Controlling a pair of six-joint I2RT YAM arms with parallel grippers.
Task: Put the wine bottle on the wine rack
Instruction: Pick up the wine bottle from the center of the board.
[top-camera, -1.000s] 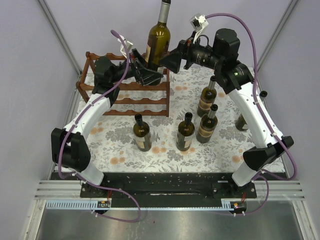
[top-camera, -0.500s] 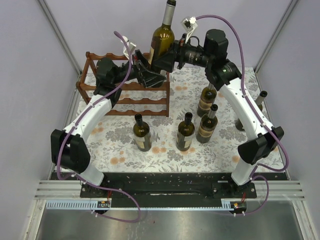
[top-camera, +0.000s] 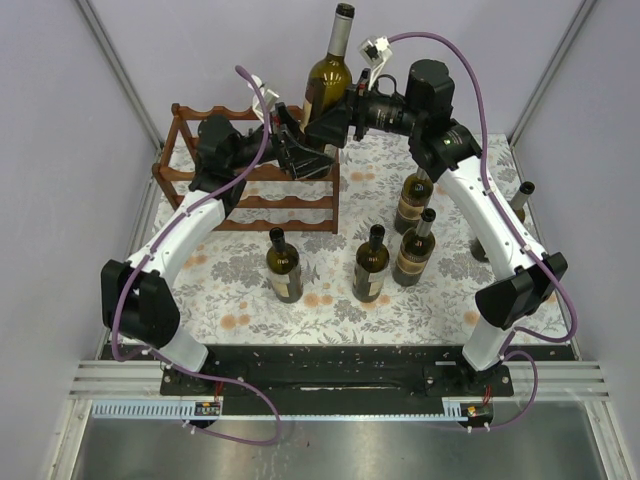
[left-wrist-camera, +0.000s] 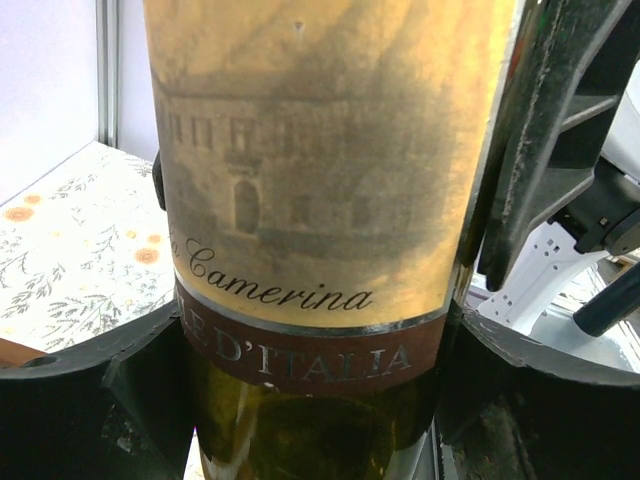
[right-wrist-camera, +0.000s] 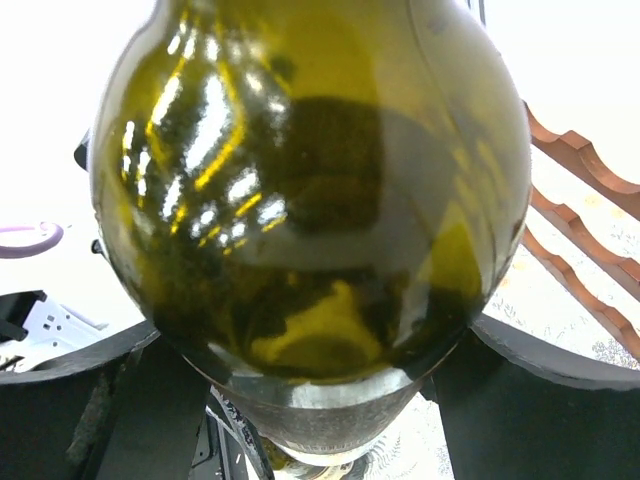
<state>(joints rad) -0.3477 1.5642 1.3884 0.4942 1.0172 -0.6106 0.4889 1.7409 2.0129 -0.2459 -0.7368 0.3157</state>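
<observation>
A green wine bottle (top-camera: 326, 80) with a tan label is held upright above the back right of the reddish-brown wine rack (top-camera: 240, 190). My left gripper (top-camera: 303, 157) is shut on its lower body; in the left wrist view the label (left-wrist-camera: 310, 170) fills the space between the fingers (left-wrist-camera: 90, 400) of this gripper (left-wrist-camera: 315, 400). My right gripper (top-camera: 328, 124) comes in from the right and is shut on the same bottle, whose green glass (right-wrist-camera: 310, 190) fills the right wrist view above that gripper (right-wrist-camera: 315, 400). The rack's wavy rails (right-wrist-camera: 585, 205) show at the right there.
Several other bottles stand on the flowered cloth: one (top-camera: 284, 265) in front of the rack, one (top-camera: 371, 263) at the centre, two (top-camera: 414, 248) (top-camera: 412, 195) right of it, and one (top-camera: 505, 215) behind the right arm. Grey walls close off the back and sides.
My right gripper moved left from beside the bottle and closed on it. The bottle shifted a little right and down, held by both grippers. The left arm followed slightly.
</observation>
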